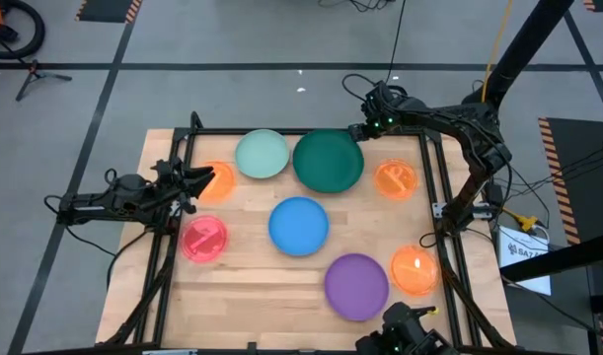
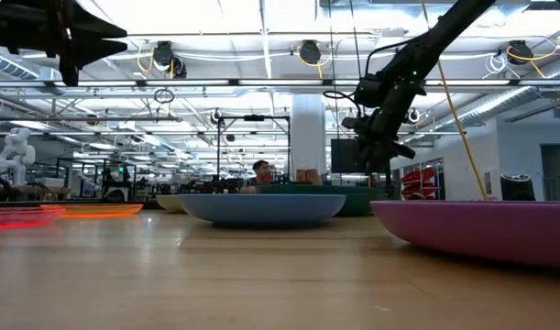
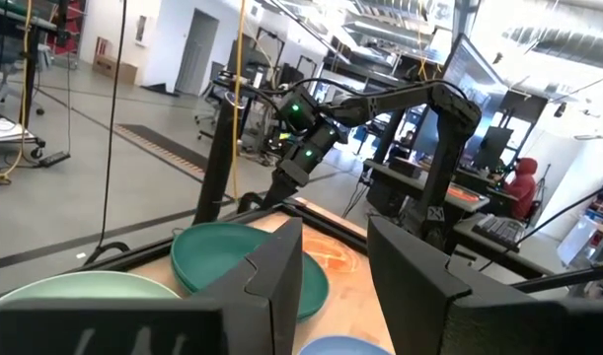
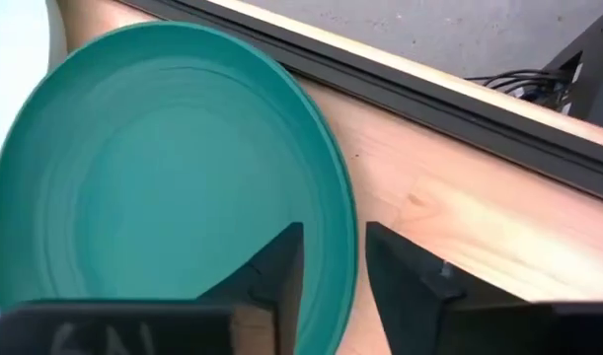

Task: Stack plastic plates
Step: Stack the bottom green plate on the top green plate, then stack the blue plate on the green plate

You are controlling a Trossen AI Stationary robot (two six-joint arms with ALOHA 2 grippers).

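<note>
Several plastic plates lie flat on the wooden table: mint [image 1: 262, 155], dark green [image 1: 328, 161], blue [image 1: 299, 225], purple [image 1: 356, 286], pink [image 1: 204, 239], and three orange ones [image 1: 395, 179], [image 1: 414, 269], [image 1: 218, 183]. My right gripper [image 1: 357, 131] hangs open over the dark green plate's far right rim [image 4: 348, 232], one finger on either side of the rim line, above it in the low view [image 2: 382, 165]. My left gripper [image 1: 204, 180] is open, raised high over the left orange plate, pointing toward the table's right [image 3: 336, 261].
A black frame [image 1: 434, 187] runs around the tabletop close to the plates at the far and right edges. Bare wood [image 1: 252, 286] lies near the front between the pink and purple plates. A person sits beyond the table [image 2: 261, 171].
</note>
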